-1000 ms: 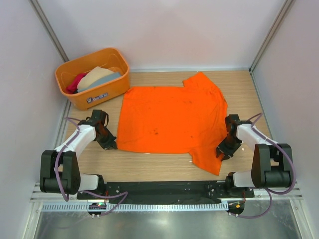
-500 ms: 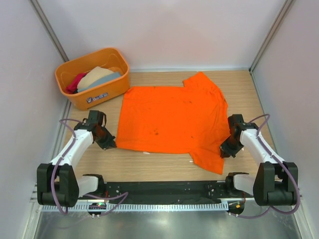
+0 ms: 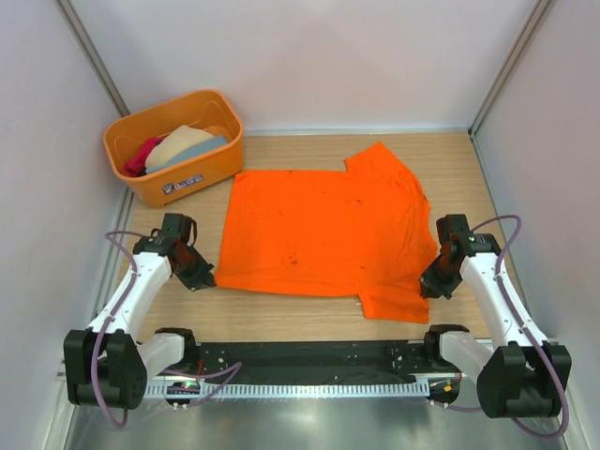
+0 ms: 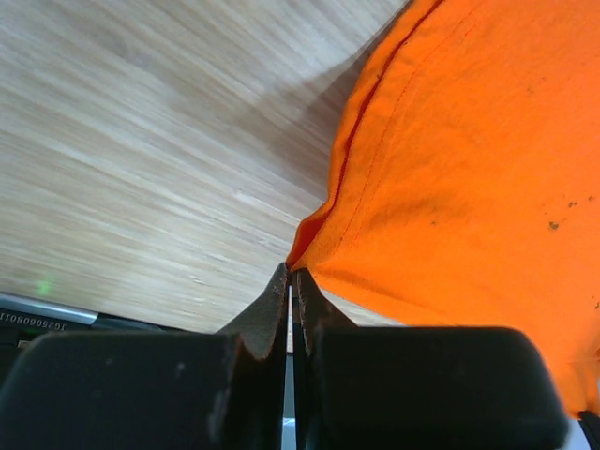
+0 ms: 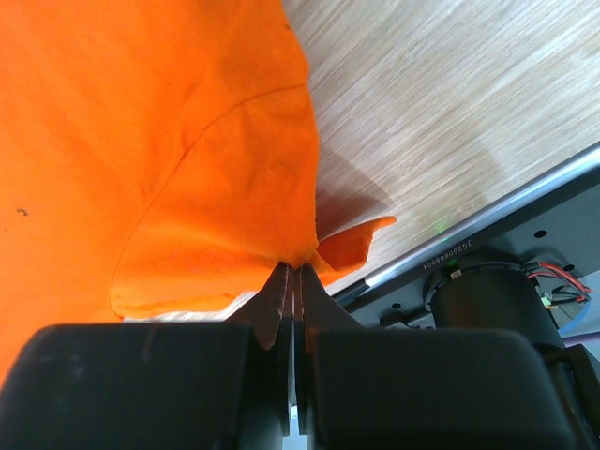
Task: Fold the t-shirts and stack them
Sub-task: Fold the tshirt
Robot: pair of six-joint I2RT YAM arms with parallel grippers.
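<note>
A bright orange t-shirt (image 3: 323, 230) lies spread on the wooden table, one sleeve at the far right. My left gripper (image 3: 202, 278) is shut on the shirt's near left corner (image 4: 305, 248), which is drawn up off the wood. My right gripper (image 3: 427, 287) is shut on the near right edge of the shirt (image 5: 300, 253), by the near sleeve, and the cloth bunches at its tips. More t-shirts, crimson-pink (image 3: 142, 155), beige (image 3: 183, 141) and grey-blue (image 3: 192, 153), lie heaped in the orange tub.
The rigid orange plastic tub (image 3: 175, 183) with a label stands at the far left corner. White walls close the table on three sides. A black rail (image 3: 309, 356) runs along the near edge between the arm bases.
The right gripper has shut on the shirt's right edge. Both arms have lifted.
</note>
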